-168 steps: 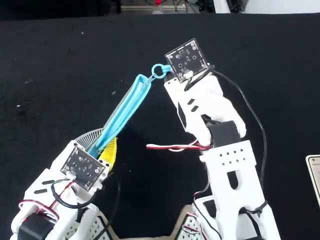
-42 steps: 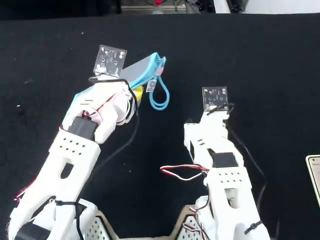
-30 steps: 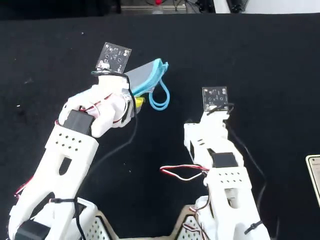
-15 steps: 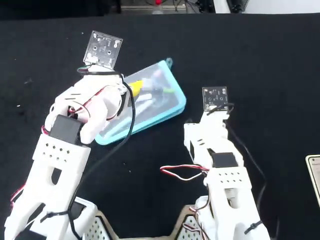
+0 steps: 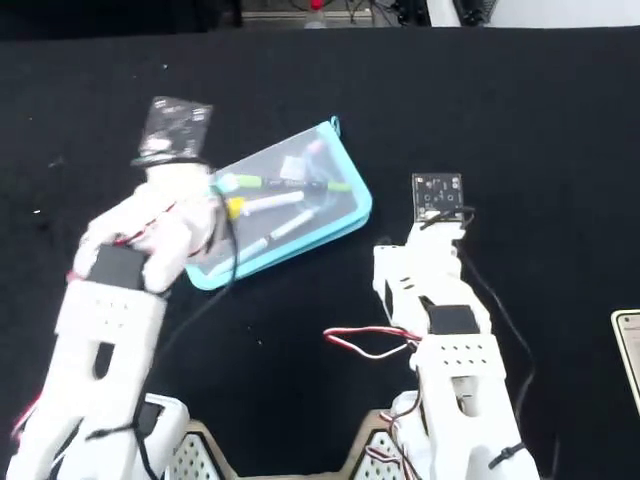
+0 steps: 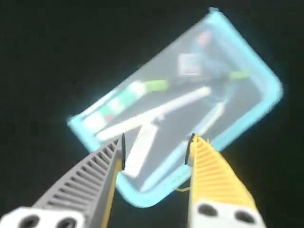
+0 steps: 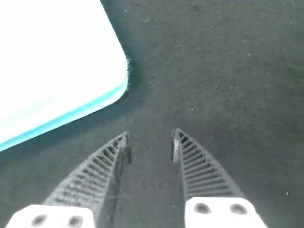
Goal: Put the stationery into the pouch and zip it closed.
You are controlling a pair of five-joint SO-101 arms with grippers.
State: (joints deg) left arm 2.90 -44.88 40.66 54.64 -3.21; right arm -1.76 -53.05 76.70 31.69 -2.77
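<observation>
So the pouch [image 5: 290, 205] lies flat on the black table [image 5: 520, 120], clear side up with its cyan rim on 3 sides, sitting at a slant between the 2 arms. The stationery is inside it: a green-tipped pen [image 5: 290, 184] along the far side, 2 white pens [image 5: 275, 203] below it, and a small white bit [image 5: 293, 166] near the far corner. Can't tell from here if the zip is fully shut.

The left gripper [image 6: 156, 145] hangs over the pouch's near-left end. Its fingers are spread apart with nothing between them, 1 grey and 1 yellow, and the pouch's rounded corner shows in the gap from the wrist view. From above, the left arm [image 5: 150, 235] covers that end of the pouch.

The right gripper [image 7: 150, 137] is just beside the pouch's right corner, over bare table, not touching it. Its fingers are parted too and hold nothing. The right arm [image 5: 430, 290] points straight up the table from its base.

A pale card [image 5: 628, 345] sits at the table's right edge, well apart from everything.
</observation>
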